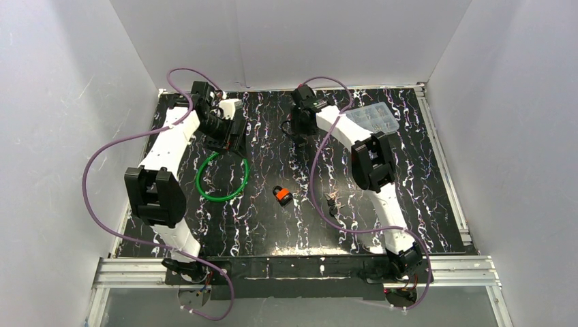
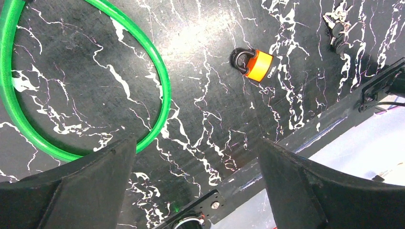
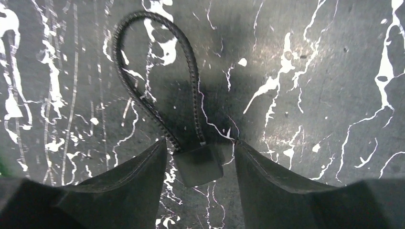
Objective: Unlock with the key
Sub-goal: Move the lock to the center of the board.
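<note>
Left tool (image 2: 196, 140): fingers wide apart, nothing btw them. It hangs above the surface (image 1: 272, 231) at the far-left part, over the far edge of a green ring (image 2: 166, 98) that lies flat.

Right tool (image 3: 199, 143): down low at the far middle of the surface. Jaws are apart, one either side of a small dark block (image 3: 198, 165). The block sits just beside the left finger, w/ a thin gap showing on the right finger's side, so it isn't clamped. A black braided loop (image 3: 153, 71) runs from the block away from the tool and lies flat on the surface.

Padlock (image 1: 281, 195): orange body, dark shackle, lying on its side near the middle of the surface. It's free, w/ no tool on it. It sits btw the green ring and the keys (image 1: 332, 201), apart from both. From the left wrist cam it shows up ahead to the right, shackle end pointing left.

Keys: small dark bunch lying flat, to the right of the padlock and close to the right arm's lower link. No key is in the lock. Can't tell how many are on the bunch.

Clear plastic box (image 1: 377, 119): far-right part of the surface, beside the right arm's upper link, lid on. Contents too small to make out.
</note>
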`<state>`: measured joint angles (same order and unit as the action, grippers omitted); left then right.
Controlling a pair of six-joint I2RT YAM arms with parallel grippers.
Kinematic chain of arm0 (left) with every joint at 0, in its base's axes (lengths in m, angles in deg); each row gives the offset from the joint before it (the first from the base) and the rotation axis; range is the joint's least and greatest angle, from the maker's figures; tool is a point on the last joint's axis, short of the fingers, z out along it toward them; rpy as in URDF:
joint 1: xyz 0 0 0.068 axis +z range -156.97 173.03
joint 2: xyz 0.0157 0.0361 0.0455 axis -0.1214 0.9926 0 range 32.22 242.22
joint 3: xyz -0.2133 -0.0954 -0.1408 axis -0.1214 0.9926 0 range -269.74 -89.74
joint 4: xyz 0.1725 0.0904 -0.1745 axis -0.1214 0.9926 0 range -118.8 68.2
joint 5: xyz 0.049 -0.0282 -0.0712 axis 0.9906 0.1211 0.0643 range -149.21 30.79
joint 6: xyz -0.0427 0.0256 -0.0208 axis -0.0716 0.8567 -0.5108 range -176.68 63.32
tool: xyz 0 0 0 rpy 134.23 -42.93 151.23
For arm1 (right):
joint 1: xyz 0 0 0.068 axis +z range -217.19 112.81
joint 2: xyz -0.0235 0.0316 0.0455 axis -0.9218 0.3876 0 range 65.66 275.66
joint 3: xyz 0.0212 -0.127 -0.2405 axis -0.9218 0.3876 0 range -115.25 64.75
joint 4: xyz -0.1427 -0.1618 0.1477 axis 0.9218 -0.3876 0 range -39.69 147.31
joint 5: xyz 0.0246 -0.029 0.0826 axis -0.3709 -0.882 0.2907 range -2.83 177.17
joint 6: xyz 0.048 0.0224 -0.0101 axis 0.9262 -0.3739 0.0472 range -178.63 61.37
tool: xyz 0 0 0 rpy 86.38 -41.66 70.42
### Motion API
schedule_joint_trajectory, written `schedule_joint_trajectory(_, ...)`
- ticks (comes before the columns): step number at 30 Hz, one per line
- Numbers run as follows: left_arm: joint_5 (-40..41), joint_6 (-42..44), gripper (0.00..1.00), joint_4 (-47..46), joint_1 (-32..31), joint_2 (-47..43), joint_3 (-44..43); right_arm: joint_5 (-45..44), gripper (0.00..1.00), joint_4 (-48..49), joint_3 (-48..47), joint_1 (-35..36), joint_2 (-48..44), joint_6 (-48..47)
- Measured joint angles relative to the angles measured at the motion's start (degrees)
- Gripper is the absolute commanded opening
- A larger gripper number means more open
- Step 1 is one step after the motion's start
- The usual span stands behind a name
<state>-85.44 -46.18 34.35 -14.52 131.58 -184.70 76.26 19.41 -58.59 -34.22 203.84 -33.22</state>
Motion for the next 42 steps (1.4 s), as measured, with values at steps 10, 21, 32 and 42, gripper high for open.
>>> schedule_joint_trajectory(10, -0.11, -0.01, 0.98, 0.19, 0.0, -1.63, -0.02, 0.53, 0.54, -2.65, 0.01, 0.07, 1.6, 0.5)
schedule_joint_trajectory(21, 0.28, -0.02, 0.98, 0.44, 0.0, -3.59, -0.02, 0.64, 0.26, 2.17, 7.81, 0.81, -2.24, 0.27)
schedule_joint_trajectory(32, 0.15, -0.19, 0.98, 1.04, 0.0, -8.66, 3.36, 1.4, 0.27, 7.71, 36.49, 9.13, -20.39, 2.51)
schedule_joint_trajectory(42, -0.09, 1.02, 0.98, 2.49, 0.0, -10.56, 5.39, 1.1, 0.55, 7.96, 41.36, 14.83, -25.17, 4.17)
